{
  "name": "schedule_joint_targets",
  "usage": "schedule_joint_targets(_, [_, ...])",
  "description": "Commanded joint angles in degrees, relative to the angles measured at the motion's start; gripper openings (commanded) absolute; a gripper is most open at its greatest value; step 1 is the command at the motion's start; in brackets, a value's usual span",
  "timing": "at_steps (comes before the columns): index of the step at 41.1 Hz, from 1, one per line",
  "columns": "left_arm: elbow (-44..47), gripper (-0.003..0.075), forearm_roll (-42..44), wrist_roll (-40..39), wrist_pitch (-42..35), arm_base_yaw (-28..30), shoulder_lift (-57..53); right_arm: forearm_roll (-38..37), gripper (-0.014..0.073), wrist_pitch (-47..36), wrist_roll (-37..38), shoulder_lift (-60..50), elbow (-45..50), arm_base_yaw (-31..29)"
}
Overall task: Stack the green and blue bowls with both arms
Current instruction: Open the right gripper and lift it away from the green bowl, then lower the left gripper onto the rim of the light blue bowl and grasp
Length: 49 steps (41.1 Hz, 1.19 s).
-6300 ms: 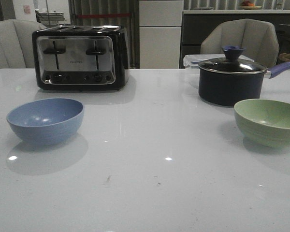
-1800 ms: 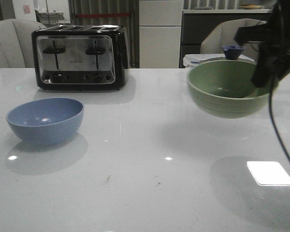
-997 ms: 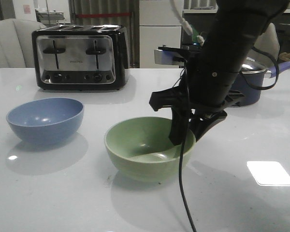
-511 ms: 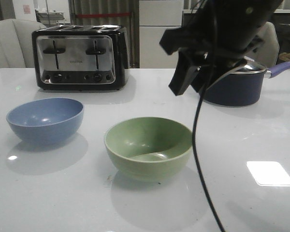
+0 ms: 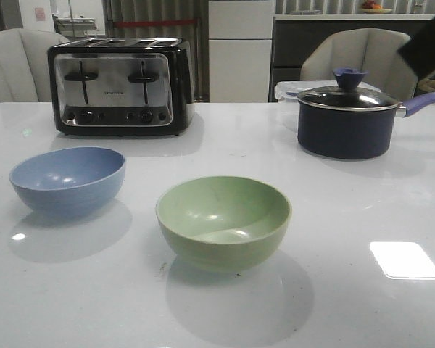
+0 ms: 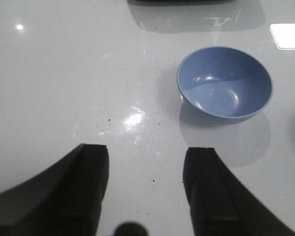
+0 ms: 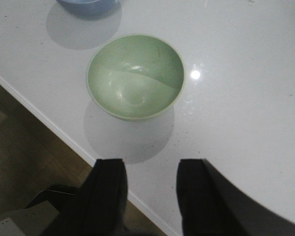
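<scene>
- Sage-green bowl [image 5: 223, 221]: stood upright and empty on the white bench [image 5: 333, 290], near the front middle; nothing touched it.
- Dusty-blue bowl [image 5: 67, 179]: upright and empty, to the left of the green one, apart from it, not yet stacked.
- Left pincer [image 6: 146, 189]: fingers spread wide, nothing between them; it hovered over bare bench, with the blue bowl [image 6: 224, 82] ahead and clear of it.
- Right pincer [image 7: 151, 194]: fingers parted, holding nothing; it hung above the bench edge, with the green bowl [image 7: 134, 75] beyond its tips and untouched. In the front view only a dark corner of an arm showed at the upper right.
- Risk, rim grasp: both bowls looked smooth and thin-walled; a shallow pinch on the blue rim would likely slip or tip the bowl.
- Risk, placement: lowered off-centre, the blue bowl could catch the green rim and shove it across the glossy bench.
- Risk, surroundings: toaster [image 5: 120, 85] and lidded saucepan [image 5: 348, 119] stood well behind; a wide swing might clip them.
</scene>
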Motion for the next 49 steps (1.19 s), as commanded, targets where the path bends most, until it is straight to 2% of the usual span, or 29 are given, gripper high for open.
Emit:
schedule_joint_targets(1, [-1.5, 0.04, -0.2, -0.6, -3.6, 0.0, 0.3, 0.1, 0.0382, -1.4, -0.6, -5.5, 0.6, -0.1])
schedule_joint_targets(10, [-1.5, 0.04, -0.2, -0.4, -3.7, 0.0, 0.3, 0.1, 0.0382, -0.5, -0.6, -14.0, 4.3, -0.1])
schedule_joint_targets(16, [-1.5, 0.04, -0.2, 0.0, -3.8, -0.4, 0.3, 0.1, 0.0382, -0.3, -0.6, -15.2, 4.7, -0.1])
schedule_joint_targets(21, [-1.5, 0.0403, 0.0, 1.1, -3.9, -3.0, 0.3, 0.1, 0.0382, -0.3, -0.6, -15.1, 4.7, -0.1])
schedule_joint_targets(24, [-1.7, 0.0424, 0.1, 1.3, -4.2, -4.5, 1.7, 0.1, 0.0382, -0.3, -0.6, -15.1, 4.7, -0.1])
schedule_joint_targets(26, [-1.9, 0.0465, 0.1, 1.3, -4.3, -5.4, 3.0, 0.1, 0.0382, -0.3, -0.6, -15.1, 4.7, -0.1])
schedule_joint_targets(29, [-2.6, 0.0557, -0.3, 1.3, -4.6, -6.0, 6.3, 0.1, 0.0382, -0.3, -0.6, -15.1, 4.7, -0.1])
schedule_joint_targets(32, [-3.6, 0.0611, -1.9, 1.3, -4.8, -6.1, 9.7, 0.1, 0.0382, -0.3, -0.6, -15.1, 4.7, -0.1])
schedule_joint_targets(49, [-16.6, 0.0615, -5.6, 1.3, -9.0, -6.1, 35.8, 0.1, 0.0382, -0.3, -0.6, -15.1, 4.7, -0.1])
